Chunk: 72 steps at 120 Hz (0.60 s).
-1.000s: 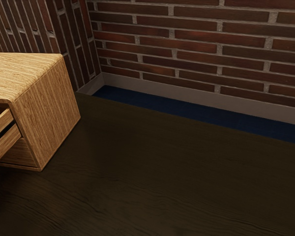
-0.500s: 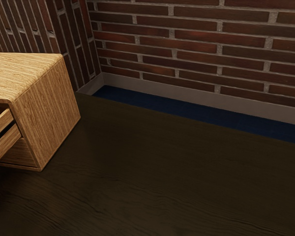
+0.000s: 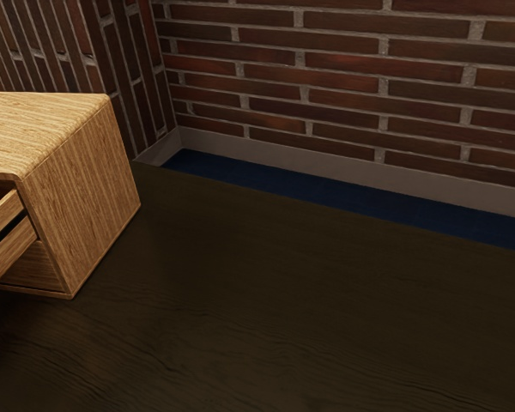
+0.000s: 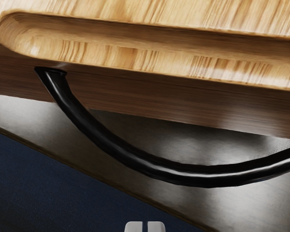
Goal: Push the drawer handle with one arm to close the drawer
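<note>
Brick wall (image 3: 326, 77) stands behind dark table (image 3: 283, 318); wooden cabinet (image 3: 81, 189) at exterior view's left, drawer (image 3: 10, 249) open. Black handle (image 4: 198, 177) curves near gripper (image 4: 145, 226), fingers pressed together, nothing between. Off-centre push may let fingertips slip from curved bar. Compared with earlier exterior frames, drawer opening looks same.

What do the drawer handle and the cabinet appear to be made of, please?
The drawer handle looks like glossy black metal, judging by the bright streaks along its curve, though plastic could look similar. The cabinet appears to be light brown, satin wood, from its streaky grain; it may be veneer.
</note>
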### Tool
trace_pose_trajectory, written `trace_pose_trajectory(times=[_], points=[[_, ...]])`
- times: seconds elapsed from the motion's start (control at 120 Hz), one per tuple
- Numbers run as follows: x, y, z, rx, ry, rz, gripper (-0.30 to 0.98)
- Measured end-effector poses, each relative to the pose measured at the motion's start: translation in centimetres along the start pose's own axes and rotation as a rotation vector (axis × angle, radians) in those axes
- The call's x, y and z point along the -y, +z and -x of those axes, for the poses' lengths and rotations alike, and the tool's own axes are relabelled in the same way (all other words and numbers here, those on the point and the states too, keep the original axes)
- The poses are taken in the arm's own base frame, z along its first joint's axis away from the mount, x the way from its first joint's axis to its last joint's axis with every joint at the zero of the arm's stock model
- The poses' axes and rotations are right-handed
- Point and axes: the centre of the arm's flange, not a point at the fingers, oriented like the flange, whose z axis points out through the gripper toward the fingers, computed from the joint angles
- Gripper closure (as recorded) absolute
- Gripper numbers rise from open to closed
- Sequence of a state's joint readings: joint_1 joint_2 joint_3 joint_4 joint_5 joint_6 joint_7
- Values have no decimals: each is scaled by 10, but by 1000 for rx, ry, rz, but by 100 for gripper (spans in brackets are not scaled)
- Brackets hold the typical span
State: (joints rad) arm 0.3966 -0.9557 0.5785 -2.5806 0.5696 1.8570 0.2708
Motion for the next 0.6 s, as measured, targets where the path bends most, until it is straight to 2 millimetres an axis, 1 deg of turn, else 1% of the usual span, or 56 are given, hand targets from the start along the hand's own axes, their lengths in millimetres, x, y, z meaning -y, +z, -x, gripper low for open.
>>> trace_pose_trajectory(times=[0.283,0.6], points=[[4,-11,-7,-40,14,-10,79],[6,-13,-21,-30,33,-15,79]])
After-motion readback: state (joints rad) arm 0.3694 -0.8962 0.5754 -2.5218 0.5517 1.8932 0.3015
